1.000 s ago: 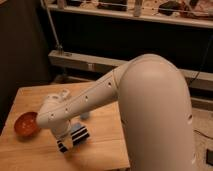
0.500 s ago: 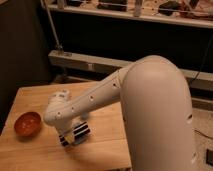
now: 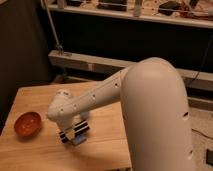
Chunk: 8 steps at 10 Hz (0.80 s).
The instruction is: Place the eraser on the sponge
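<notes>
Eraser (image 3: 82, 128) sits atop the sponge (image 3: 79, 141); the gripper (image 3: 70, 127) is directly over it.

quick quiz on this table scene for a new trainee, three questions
1. True or false: the orange bowl lies on the floor.
2. The pincer is: A at the bowl; B low at the eraser and sponge; C raised high, far from everything.
3. Fill in: in the picture, the bowl is to the ____ of the eraser.

Key: 1 false, it stands on the wooden table; 2 B; 3 left.
</notes>
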### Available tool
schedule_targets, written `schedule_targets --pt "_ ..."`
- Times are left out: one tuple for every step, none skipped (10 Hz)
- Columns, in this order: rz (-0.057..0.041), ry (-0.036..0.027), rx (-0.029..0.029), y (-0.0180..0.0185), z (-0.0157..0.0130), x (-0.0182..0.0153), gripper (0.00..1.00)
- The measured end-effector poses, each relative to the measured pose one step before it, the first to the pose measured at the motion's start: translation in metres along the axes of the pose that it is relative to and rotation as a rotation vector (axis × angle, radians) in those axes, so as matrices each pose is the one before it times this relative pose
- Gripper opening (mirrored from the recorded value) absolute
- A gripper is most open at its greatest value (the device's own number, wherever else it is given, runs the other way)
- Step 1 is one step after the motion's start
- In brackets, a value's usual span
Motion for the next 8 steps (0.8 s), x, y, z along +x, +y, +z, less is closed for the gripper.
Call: schedule_targets --pt "-0.00042 -0.00359 0.00138 -0.00380 0.00001 0.00054 0.31" --pt "-0.00086 -0.00351 -0.00182 -0.00206 0.00045 0.00017 0.39" --pt "-0.00309 -0.00851 -0.01044 -0.00153 0.00242 -0.00112 0.53" --pt "-0.00204 -0.00665 -0.00757 0.00046 0.00202 -0.00166 0.60" --pt "-0.00442 -0.01483 -0.01139 0.00175 0.00370 -0.00394 0.71" --pt "-0.00300 -0.01102 -0.00953 0.00191 0.00325 -0.00274 0.77" --pt "-0.00346 -0.01155 -0.00910 0.00207 0.00349 -0.00259 0.80" --pt "-0.00125 -0.00791 -0.00364 0.00143 0.00186 -0.00018 0.80"
